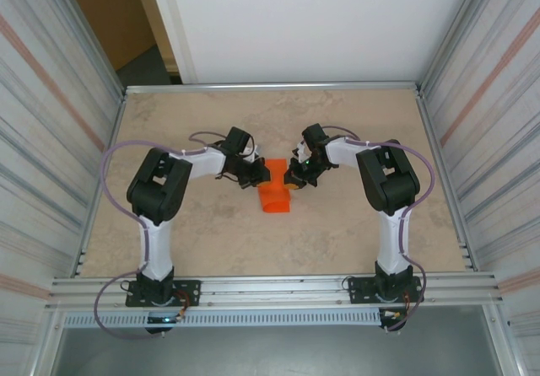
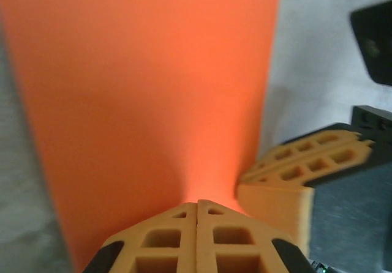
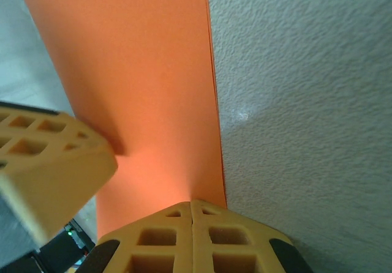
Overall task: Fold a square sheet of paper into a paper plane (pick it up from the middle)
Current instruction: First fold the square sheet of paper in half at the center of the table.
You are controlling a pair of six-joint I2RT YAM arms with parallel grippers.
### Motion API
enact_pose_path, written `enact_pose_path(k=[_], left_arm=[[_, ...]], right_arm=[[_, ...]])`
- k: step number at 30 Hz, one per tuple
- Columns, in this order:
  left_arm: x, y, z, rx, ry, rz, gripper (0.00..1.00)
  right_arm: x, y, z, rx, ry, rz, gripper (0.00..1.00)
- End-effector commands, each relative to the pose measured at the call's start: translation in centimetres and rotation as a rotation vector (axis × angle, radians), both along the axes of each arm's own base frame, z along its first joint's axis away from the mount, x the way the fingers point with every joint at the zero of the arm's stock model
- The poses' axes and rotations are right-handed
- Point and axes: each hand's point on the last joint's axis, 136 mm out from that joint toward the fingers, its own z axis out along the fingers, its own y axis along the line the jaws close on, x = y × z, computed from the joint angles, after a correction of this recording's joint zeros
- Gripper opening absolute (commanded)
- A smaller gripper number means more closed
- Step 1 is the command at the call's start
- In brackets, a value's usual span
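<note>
Plainly, the square sheet of paper is now a narrow doubled strip in the middle of the surface. Its long axis runs from the far side toward the arm bases. The left hand comes at it from one side and the right hand from the other, so neither arm is nearer. Each hand has its fingers pressed together, and nothing seems to be caught between them. The tips appear to bear down on the orange face rather than pinch it. In each wrist view the strip stretches lengthwise ahead of the fingertips. By my reading, any creasing stroke should follow that long axis.
</note>
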Motion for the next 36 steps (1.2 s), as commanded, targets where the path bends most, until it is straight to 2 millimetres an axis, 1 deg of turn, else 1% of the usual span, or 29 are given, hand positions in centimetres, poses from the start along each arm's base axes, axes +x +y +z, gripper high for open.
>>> enact_pose_path(k=[1, 6, 8, 10, 12, 14, 16, 18, 20, 23, 26, 28, 31, 34, 36], left_arm=[[0.9, 1.1, -0.8, -0.008, -0.003, 0.032, 0.0], [1.5, 4.1, -2.8, 0.013, 0.03, 0.074, 0.0], [1.9, 5.2, -2.6, 0.011, 0.025, 0.094, 0.0], [2.3, 5.9, -1.5, 0.006, 0.007, 0.106, 0.0], [2.6, 6.0, 0.4, -0.002, -0.03, 0.103, 0.0], [2.3, 5.3, 2.5, -0.03, -0.063, 0.09, 0.0], [1.7, 4.1, 4.3, -0.054, -0.087, 0.074, 0.0], [0.8, 2.8, 5.0, -0.07, -0.09, 0.063, 0.0], [-0.2, 1.4, 4.7, -0.087, -0.067, 0.058, 0.0], [-2.0, -0.6, 3.3, -0.105, -0.017, 0.039, 0.0], [-3.5, -1.4, 1.4, -0.087, 0.044, 0.03, 0.0], [-4.1, -1.2, 0.4, -0.077, 0.07, 0.035, 0.0], [-4.5, -0.4, -0.2, -0.056, 0.058, 0.036, 0.0], [-5.1, 1.0, -0.5, -0.033, 0.054, 0.041, 0.0], [-5.8, 2.2, -1.2, -0.009, 0.063, 0.05, 0.0]], right_arm=[[-8.3, -10.8, -10.9, -0.565, 0.262, 0.006, 0.0], [-8.4, -11.0, -10.9, -0.572, 0.263, 0.005, 0.0], [-8.4, -11.2, -10.9, -0.573, 0.262, 0.003, 0.0], [-8.4, -11.2, -10.8, -0.574, 0.26, 0.003, 0.0], [-8.4, -11.2, -10.7, -0.575, 0.258, 0.004, 0.0], [-8.4, -11.2, -10.7, -0.574, 0.259, 0.003, 0.0], [-8.5, -11.1, -10.7, -0.574, 0.258, 0.005, 0.0], [-8.5, -11.1, -10.7, -0.573, 0.257, 0.003, 0.0], [-8.5, -11.2, -10.7, -0.574, 0.257, 0.004, 0.0], [-8.5, -11.2, -10.7, -0.574, 0.258, 0.004, 0.0], [-8.5, -11.2, -10.7, -0.576, 0.258, 0.005, 0.0], [-8.6, -11.2, -10.7, -0.576, 0.257, 0.004, 0.0], [-8.6, -11.3, -10.8, -0.577, 0.26, 0.004, 0.0], [-8.6, -11.3, -10.7, -0.579, 0.257, 0.003, 0.0], [-8.6, -11.3, -10.8, -0.579, 0.259, 0.005, 0.0]])
